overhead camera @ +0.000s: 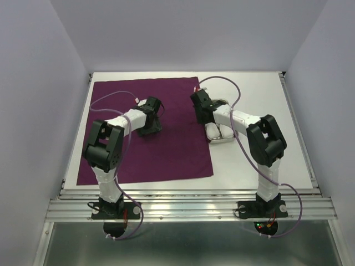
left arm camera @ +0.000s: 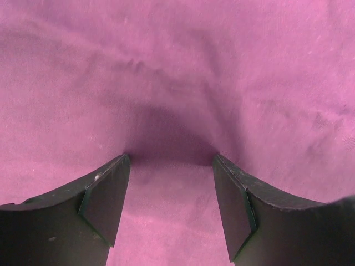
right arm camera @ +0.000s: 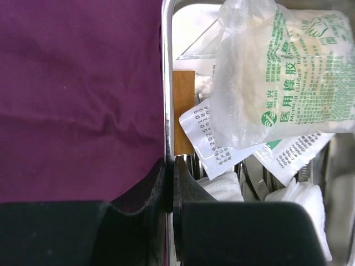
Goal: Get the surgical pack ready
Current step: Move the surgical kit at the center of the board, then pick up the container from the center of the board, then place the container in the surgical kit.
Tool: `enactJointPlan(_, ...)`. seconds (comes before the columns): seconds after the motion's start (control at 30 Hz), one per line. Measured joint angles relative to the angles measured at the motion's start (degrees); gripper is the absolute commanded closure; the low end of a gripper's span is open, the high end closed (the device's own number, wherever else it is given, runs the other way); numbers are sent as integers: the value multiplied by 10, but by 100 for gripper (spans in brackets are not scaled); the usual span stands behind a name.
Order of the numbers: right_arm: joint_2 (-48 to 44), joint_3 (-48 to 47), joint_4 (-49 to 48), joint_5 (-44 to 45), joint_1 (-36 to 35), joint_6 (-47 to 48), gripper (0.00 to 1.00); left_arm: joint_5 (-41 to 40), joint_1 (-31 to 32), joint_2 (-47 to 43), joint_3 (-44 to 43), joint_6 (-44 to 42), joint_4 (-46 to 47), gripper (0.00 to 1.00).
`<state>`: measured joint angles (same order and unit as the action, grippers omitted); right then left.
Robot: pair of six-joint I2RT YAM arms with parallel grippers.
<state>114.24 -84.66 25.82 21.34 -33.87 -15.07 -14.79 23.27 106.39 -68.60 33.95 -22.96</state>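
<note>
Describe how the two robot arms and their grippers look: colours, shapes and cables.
Both the left arm and the right arm have white covered links and bulky black joints. A thin lilac cable loops along each. The left gripper and the right gripper have two flat black fingers that taper to the tips. Small lights glow at the black bases.

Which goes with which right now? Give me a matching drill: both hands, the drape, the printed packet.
1 left hand
2 right hand
3 purple drape
4 green-printed packet

A lying in the steel tray
B open, fingertips at the drape
C spread on the table
D shut on the tray's wall

Pairs: 1-B, 2-D, 3-C, 4-A
</note>
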Motion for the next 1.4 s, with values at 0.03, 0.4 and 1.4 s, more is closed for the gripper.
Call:
enactJointPlan(0.03,0,-7,2,0,0,3,99,0,0,-2,0,0,-3,27)
enactJointPlan(0.4,12,-111,10,-3,-21,25,99,-6,-54,-129,3,-22,-72,27)
enactJointPlan(1.4,296,-489,94,14,-136,166,99,-5,-191,-242,52,-76,-101,27)
